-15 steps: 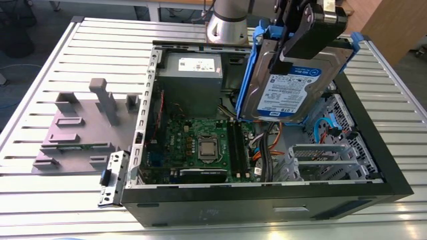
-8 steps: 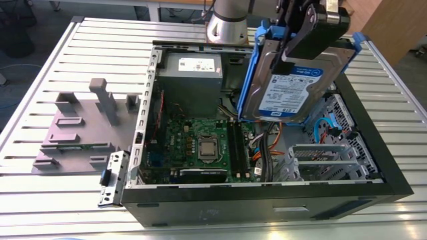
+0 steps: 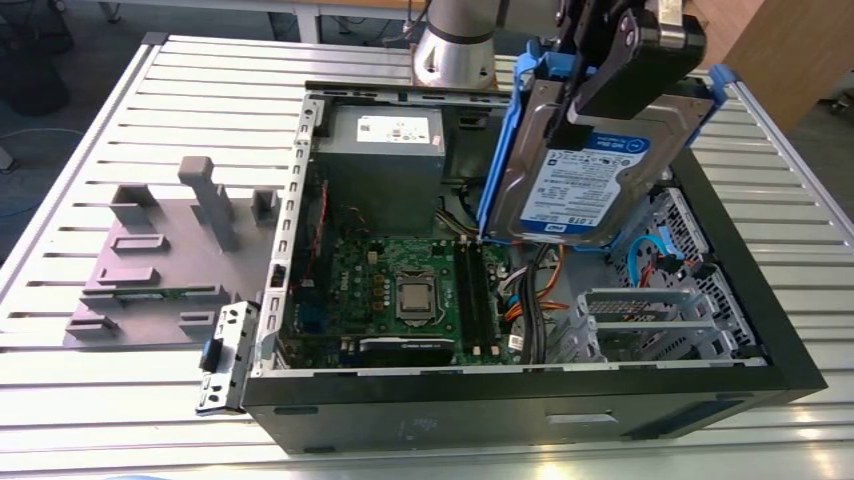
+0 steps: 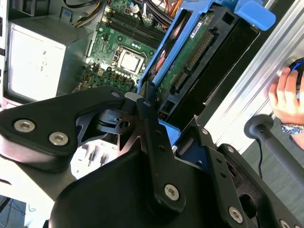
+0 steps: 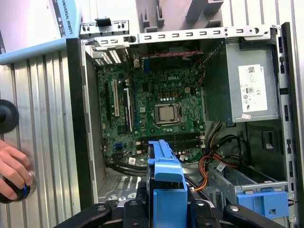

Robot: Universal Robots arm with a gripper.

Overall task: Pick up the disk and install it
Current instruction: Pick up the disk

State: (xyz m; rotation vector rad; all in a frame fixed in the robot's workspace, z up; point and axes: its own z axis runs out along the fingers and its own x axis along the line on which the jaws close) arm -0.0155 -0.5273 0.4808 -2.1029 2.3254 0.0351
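Carrying the disk (image 3: 587, 170) clear above the open computer case (image 3: 534, 410), tilted steeply on edge with the label side facing out and the pincer (image 3: 601, 100) clamped across its flat faces. Hanging over the case's drive cage (image 3: 647, 310), beside the motherboard (image 3: 400, 290) and touching neither. Likely calling for levelling the drive and squaring its connector edge to the cage while steering clear of the orange and blue cables (image 3: 541, 290) inside the case, so that nothing is snagging the frame.
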